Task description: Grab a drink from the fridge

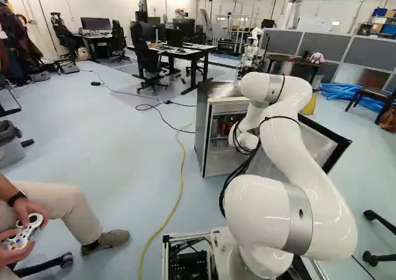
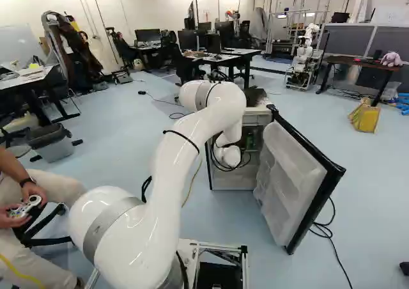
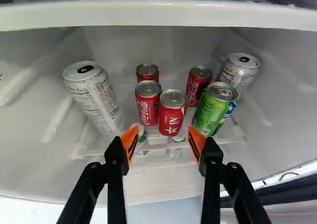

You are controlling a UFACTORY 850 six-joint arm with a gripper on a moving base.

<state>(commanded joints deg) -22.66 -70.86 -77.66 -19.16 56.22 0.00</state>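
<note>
pale blue floor (image 1: 117, 144), fridge (image 1: 202, 126) on it, door (image 2: 286, 174) swung out right. tool (image 3: 162, 131) released, fingers well apart, empty. red cans (image 3: 172, 120) clustered inside, just ahead; green can (image 3: 211, 110) beside them.

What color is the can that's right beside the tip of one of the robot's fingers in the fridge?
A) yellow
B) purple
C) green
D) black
C: the green can stands just ahead of the tip of one orange-padded finger, next to the red cans.
</note>
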